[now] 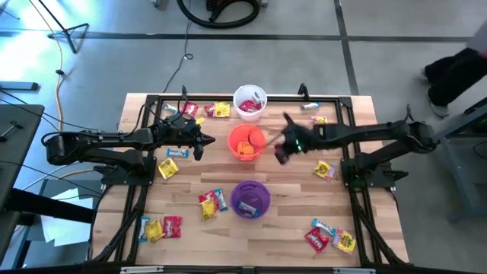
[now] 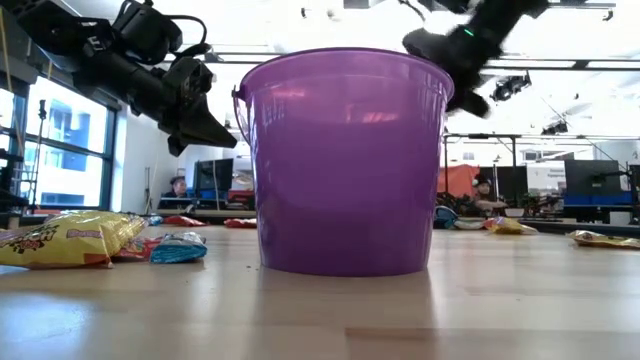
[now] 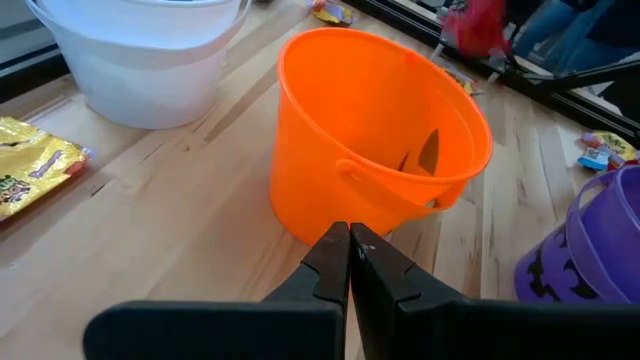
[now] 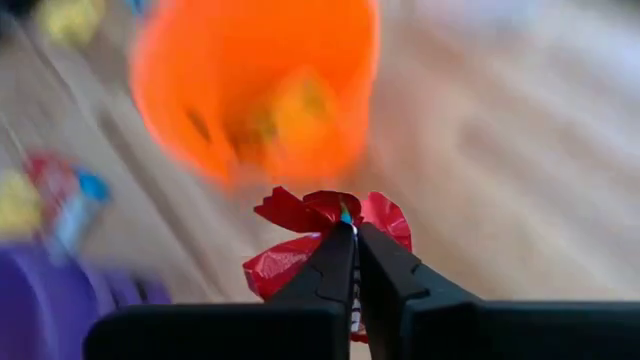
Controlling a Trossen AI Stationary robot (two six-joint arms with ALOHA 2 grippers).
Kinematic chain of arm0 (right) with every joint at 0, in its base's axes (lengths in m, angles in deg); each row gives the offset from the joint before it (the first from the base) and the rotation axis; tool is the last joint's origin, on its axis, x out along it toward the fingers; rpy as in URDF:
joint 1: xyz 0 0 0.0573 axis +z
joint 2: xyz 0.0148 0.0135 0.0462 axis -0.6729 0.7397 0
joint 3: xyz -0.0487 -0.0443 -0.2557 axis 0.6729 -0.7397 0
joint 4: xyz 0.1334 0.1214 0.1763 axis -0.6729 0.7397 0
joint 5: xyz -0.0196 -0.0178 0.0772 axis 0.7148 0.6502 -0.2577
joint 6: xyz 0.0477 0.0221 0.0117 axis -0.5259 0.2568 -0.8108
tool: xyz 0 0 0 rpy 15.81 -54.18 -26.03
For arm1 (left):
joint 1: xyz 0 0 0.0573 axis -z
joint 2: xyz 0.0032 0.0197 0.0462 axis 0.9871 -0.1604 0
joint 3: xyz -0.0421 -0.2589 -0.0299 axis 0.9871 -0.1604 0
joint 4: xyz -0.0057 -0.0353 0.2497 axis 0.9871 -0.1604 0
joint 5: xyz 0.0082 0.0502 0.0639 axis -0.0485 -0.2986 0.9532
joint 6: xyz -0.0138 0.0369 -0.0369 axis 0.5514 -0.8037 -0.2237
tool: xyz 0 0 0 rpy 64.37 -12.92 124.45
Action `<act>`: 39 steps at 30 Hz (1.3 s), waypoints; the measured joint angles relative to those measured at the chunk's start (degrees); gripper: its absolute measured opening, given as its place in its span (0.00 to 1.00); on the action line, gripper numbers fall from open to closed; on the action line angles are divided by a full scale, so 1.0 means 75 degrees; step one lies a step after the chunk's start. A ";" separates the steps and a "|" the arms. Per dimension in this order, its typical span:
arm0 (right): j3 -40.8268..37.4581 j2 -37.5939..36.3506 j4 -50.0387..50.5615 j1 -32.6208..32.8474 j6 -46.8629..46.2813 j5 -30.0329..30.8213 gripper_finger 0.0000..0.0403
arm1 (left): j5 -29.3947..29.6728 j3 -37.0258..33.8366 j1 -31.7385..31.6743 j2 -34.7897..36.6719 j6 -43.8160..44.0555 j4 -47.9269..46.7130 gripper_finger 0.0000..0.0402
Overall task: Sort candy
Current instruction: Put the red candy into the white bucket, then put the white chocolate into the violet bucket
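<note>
Wrapped candy in red, yellow and blue-white lies scattered on the wooden table, for instance at the left, in the near middle and at the near right. A white cup, an orange cup and a purple cup stand in a row down the middle. My right gripper hangs just right of the orange cup, shut on a red candy. My left gripper is shut and empty, just left of the orange cup. My right gripper pinches the red candy's crumpled wrapper between its two fingertips, slanting down from the table's right side. The candy is lifted clear of the table and sticks out past the fingertips, with part of it hanging beside the fingers.
The white cup holds red candy and the orange cup holds yellow. More candy lies along the far edge and at the right. In the low view the purple cup fills the middle, with candy on the table beside it.
</note>
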 joint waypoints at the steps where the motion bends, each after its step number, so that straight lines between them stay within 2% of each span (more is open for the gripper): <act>1: 0.0303 0.0098 -0.0165 -0.0175 0.0239 0.0055 0.01 | 0.0000 0.0000 0.0000 0.0000 -0.0001 0.0000 0.00; 6: 0.1924 0.0980 -0.0422 -0.1096 0.1469 0.0067 0.01 | -0.0002 0.0000 0.0000 0.0000 -0.0003 0.0006 0.00; 14: 0.4261 0.2882 0.0003 -0.2352 0.3093 -0.0143 0.00 | 0.0000 0.0000 -0.0002 0.0000 -0.0004 0.0007 0.00; 20: 0.5505 0.4165 0.0943 -0.2987 0.3504 -0.0823 0.00 | 0.0000 0.0000 -0.0002 0.0000 -0.0006 0.0006 0.00; 29: 0.6229 0.5292 0.1872 -0.3210 0.3437 -0.0840 0.03 | 0.0000 0.0000 -0.0003 0.0000 -0.0006 0.0003 0.00; 39: 0.6249 0.5274 0.1717 -0.3207 0.3362 -0.0696 0.30 | -0.0002 0.0000 -0.0003 0.0000 -0.0006 0.0003 0.00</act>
